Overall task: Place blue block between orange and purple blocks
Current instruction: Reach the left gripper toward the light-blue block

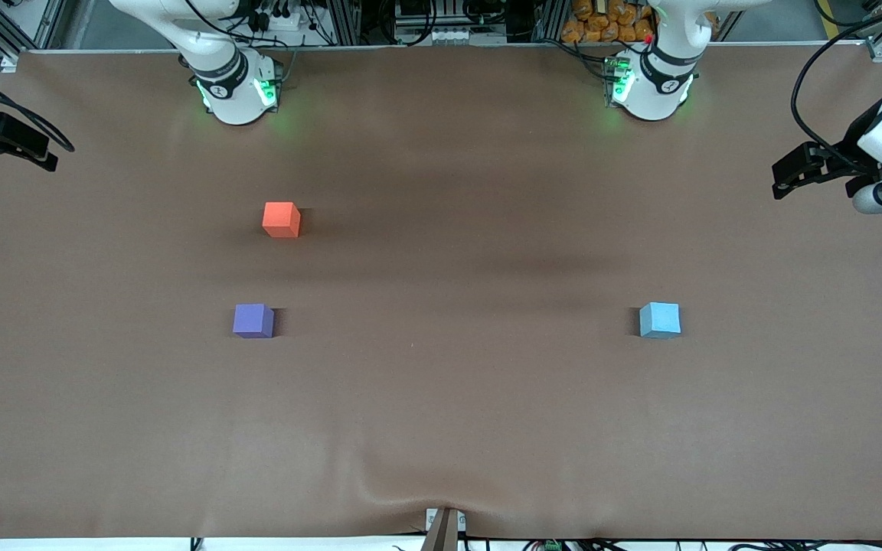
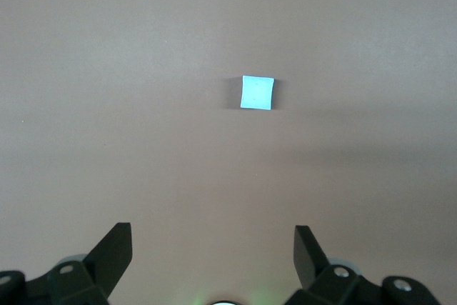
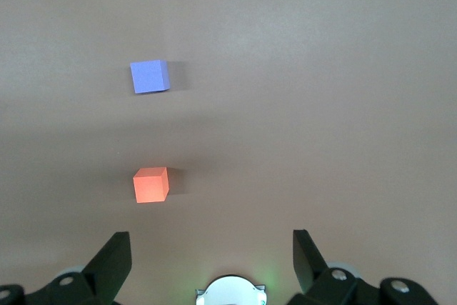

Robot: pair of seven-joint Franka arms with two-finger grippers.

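I see nothing done yet: blue block sits apart from orange block and purple block; left gripper and right gripper are both spread, empty.

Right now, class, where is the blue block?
The blue block sits alone on the table toward the left arm's end, level with the purple block in the front view.

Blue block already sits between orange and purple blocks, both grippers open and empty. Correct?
Not quite. The front view shows the blue block alone toward the left arm's end of the table, away from the orange block and purple block. Both grippers are open and empty.
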